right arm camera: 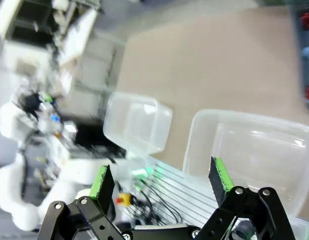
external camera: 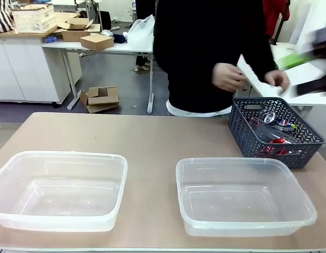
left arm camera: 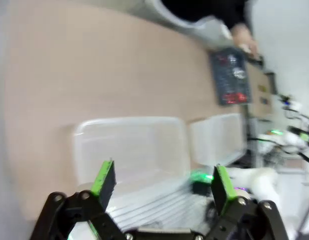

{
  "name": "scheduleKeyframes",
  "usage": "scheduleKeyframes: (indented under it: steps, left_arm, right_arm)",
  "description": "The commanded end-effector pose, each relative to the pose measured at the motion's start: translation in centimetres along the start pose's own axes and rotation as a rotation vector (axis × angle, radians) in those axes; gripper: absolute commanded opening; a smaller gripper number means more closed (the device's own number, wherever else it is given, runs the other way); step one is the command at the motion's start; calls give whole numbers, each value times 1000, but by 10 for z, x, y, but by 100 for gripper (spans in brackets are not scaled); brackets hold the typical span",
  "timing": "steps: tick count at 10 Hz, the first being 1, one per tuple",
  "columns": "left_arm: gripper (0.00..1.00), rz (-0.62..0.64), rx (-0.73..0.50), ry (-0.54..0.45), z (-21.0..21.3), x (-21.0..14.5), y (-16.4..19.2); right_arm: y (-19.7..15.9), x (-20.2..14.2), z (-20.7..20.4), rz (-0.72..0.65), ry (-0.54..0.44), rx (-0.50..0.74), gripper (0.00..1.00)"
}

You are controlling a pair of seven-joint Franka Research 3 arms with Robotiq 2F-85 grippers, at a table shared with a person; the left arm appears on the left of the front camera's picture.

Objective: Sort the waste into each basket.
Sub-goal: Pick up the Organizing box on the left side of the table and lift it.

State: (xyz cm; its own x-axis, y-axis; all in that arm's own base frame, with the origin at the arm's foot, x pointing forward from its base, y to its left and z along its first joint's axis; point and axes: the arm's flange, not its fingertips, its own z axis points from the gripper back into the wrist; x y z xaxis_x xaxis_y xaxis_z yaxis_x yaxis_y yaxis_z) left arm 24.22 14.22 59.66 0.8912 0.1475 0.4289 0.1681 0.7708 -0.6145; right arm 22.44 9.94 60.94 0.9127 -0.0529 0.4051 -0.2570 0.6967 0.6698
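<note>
left pincer (left arm camera: 162, 176): held high over the tabletop (left arm camera: 94, 75), tilted down, green pads wide apart. right pincer (right arm camera: 161, 175): likewise aloft, pads wide apart. left tub (external camera: 63, 155) and right tub (external camera: 231, 161): clear plastic, rounded corners, rolled rims, side by side at the near edge. dark lattice basket (external camera: 258, 138): far right, holding red wrappers (external camera: 277, 141) and a clear bottle (external camera: 266, 117). person's hands (external camera: 226, 77): just behind the basket, blurred.
</note>
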Motion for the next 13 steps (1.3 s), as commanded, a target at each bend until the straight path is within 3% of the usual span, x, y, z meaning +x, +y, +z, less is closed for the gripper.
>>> scheduleKeyframes:
  steps: [1, 3, 4, 5, 6, 8, 10, 11, 12, 13]
  left_arm:
    - [100, -8, 116, 12, 53, -19, 30]
    - [100, -35, 64, 66, 34, -48, 49]
    - [100, -61, 12, 75, 9, -54, 55]
    - [100, 18, 34, 21, -22, -49, 51]
    - [100, -9, 89, 48, 41, -48, 55]
    - [100, -9, 89, 48, 41, -48, 55]
    - [100, -21, 76, 38, 28, -49, 55]
    - [100, -133, 184, 111, 5, -56, 38]
    - [100, -222, 312, 116, -5, -67, 25]
    - [100, -292, 344, 175, -18, -79, 9]
  right_arm:
    - [39, 0, -151, 77, 46, -175, 100]
    - [40, -29, -235, 170, 152, -287, 100]
    - [34, -48, -251, 183, 194, -276, 100]
    - [47, -43, -194, 178, 161, -220, 100]
    - [47, -43, -194, 178, 161, -220, 100]
    - [47, -43, -194, 178, 161, -220, 100]
    - [65, -50, -233, 209, 177, -255, 100]
    - [88, -55, -253, 167, 172, -314, 100]
    - [105, -60, -270, 149, 165, -362, 100]
    - [119, -64, -294, 137, 185, -410, 100]
